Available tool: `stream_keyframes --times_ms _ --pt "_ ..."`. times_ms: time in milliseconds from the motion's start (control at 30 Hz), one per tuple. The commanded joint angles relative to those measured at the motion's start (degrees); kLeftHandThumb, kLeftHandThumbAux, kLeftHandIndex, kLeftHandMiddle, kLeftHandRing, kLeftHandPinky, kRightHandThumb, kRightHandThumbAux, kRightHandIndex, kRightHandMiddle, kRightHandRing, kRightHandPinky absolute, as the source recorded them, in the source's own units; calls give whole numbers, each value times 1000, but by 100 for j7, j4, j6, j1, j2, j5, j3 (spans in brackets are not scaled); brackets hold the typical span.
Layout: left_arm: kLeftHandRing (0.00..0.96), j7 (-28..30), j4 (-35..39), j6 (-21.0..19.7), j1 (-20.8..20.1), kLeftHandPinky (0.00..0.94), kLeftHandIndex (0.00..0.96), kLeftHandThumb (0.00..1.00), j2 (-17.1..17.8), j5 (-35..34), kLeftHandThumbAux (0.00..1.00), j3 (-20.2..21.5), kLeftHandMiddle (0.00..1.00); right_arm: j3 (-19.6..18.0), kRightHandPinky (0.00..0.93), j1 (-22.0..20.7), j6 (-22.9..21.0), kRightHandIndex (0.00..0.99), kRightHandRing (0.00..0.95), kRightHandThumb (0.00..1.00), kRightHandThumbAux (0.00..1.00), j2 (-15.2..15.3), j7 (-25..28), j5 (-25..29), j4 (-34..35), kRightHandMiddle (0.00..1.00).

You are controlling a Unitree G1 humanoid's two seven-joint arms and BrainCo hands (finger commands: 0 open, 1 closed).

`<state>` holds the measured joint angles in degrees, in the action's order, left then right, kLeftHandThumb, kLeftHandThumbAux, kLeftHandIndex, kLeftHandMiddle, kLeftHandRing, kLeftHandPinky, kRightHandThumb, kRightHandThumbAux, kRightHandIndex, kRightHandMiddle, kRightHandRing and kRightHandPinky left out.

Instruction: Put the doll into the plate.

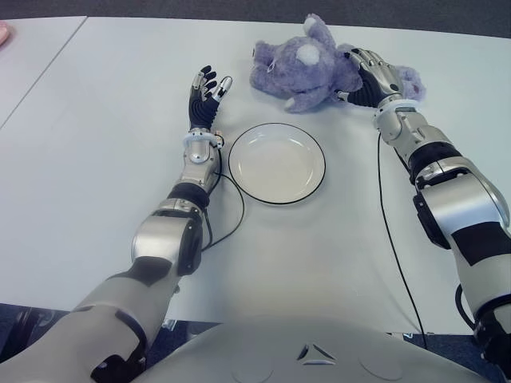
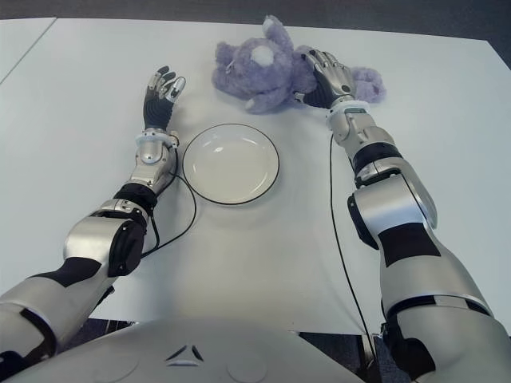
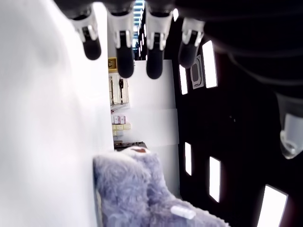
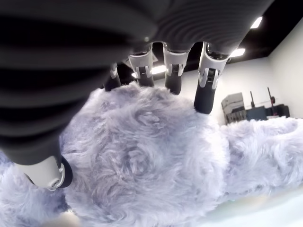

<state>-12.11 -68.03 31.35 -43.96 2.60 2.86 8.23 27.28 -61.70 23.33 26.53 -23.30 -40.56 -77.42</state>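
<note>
A purple plush doll lies on the white table just beyond a white plate with a dark rim. My right hand lies over the doll's right side, between its body and one limb. In the right wrist view the fingers rest with their tips on the fur, and the thumb stays apart on the other side, so the hand is not closed. My left hand shows to the left of the plate, fingers spread and holding nothing.
Black cables run along the table beside both forearms, one right of the plate and one looping at its left. A seam between tabletops crosses the far left. A pink object peeks in at the top left corner.
</note>
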Motion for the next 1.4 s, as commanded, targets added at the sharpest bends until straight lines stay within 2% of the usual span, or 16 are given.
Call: stream_keyframes --times_ms 33,133,333,633,867,1100,1167,1267,1333,1400 --pt "146 -73 -970 -586 1547 87 147 0 -422 167 452 -60 167 219 211 114 -58 0 24 398 581 -306 236 -212 -161 0" --pt "142 -7 -981 -693 1534 86 146 0 -406 136 453 -35 161 303 271 256 -16 0 78 416 575 -377 240 -262 -184 0" --pt "141 26 -975 -633 1544 90 134 0 -381 123 454 -18 161 283 292 417 17 1 131 466 573 -503 367 -176 -232 0" --pt "148 63 -970 -535 1572 101 141 0 -385 79 443 34 165 123 304 496 126 0 154 517 580 -577 491 15 -234 0" --pt "145 41 -978 -628 1576 107 141 0 -383 73 436 44 158 -139 296 827 79 3 155 540 582 -596 558 233 -264 0" --pt "149 -2 -979 -661 1572 120 143 0 -402 80 442 38 162 -263 288 934 68 6 146 539 590 -567 610 302 -268 0" --pt "146 -41 -981 -690 1566 110 142 0 -402 95 445 25 162 -420 271 1117 36 18 135 536 593 -519 707 455 -278 0" --pt "139 -67 -982 -710 1564 96 144 0 -395 123 452 -2 162 -554 163 1296 51 184 77 484 661 -451 804 569 -273 20" --pt "138 -75 -983 -716 1568 93 147 0 -391 136 454 -15 163 -570 130 1354 73 235 66 469 687 -420 842 586 -262 38" --pt "138 -70 -985 -727 1575 91 154 0 -378 141 459 -20 166 -592 131 1463 77 322 78 578 706 -377 946 621 -256 84"
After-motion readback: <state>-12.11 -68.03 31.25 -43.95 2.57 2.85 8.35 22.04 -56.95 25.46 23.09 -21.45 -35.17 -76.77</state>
